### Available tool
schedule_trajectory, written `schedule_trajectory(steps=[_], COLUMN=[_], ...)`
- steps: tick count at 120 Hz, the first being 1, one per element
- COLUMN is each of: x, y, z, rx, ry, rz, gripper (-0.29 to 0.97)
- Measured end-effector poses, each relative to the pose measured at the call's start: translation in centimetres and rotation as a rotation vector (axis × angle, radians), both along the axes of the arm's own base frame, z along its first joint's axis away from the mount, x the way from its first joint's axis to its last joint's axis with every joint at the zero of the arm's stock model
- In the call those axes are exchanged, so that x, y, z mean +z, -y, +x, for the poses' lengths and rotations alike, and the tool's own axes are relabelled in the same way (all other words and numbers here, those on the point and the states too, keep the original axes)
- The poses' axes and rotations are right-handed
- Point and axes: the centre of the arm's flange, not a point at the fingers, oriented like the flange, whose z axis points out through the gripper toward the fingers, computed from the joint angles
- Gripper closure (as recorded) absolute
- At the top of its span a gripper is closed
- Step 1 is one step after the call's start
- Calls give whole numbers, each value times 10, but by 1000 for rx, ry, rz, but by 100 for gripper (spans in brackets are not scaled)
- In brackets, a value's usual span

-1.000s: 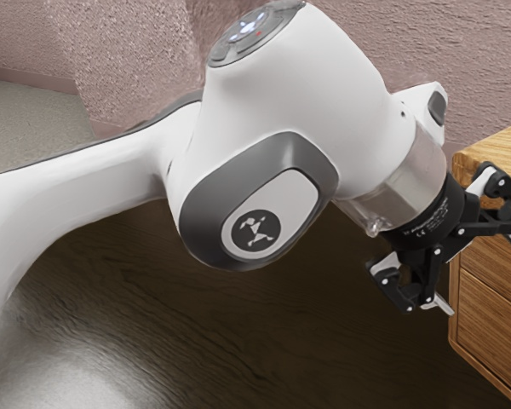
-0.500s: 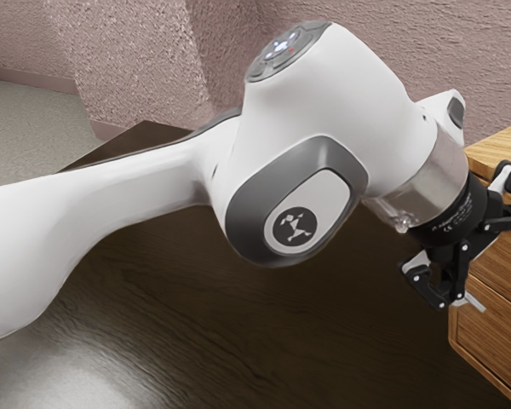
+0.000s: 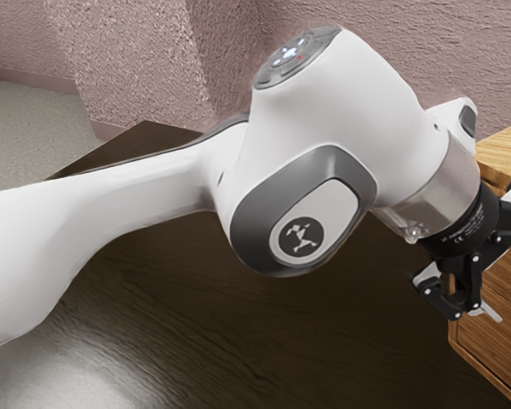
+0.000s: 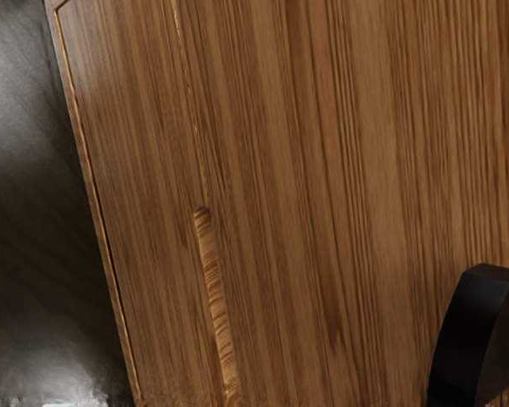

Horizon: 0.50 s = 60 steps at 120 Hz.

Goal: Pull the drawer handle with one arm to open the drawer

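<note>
The hand (image 3: 492, 256) is hanging wide open, right against the drawer (image 3: 502, 341) front, which is looking shut. The handle (image 4: 214, 305) is lying to one side of a finger (image 4: 479, 339), not between both. Closing here risks pinching nothing, so the pull would slip.

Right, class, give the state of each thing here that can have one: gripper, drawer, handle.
Gripper: open, fingers spread wide, up against the drawer front.
Drawer: looks shut, not yet pulled out.
Handle: free, no finger closed on it.
</note>
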Motion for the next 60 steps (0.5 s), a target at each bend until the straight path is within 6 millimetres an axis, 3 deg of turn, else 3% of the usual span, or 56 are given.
schedule_trajectory(steps=[14, 60], x=[-2, 3], y=[7, 4], z=[-6, -36], rx=[-13, 4], ry=[-4, 25], rz=[3, 60], gripper=[16, 17])
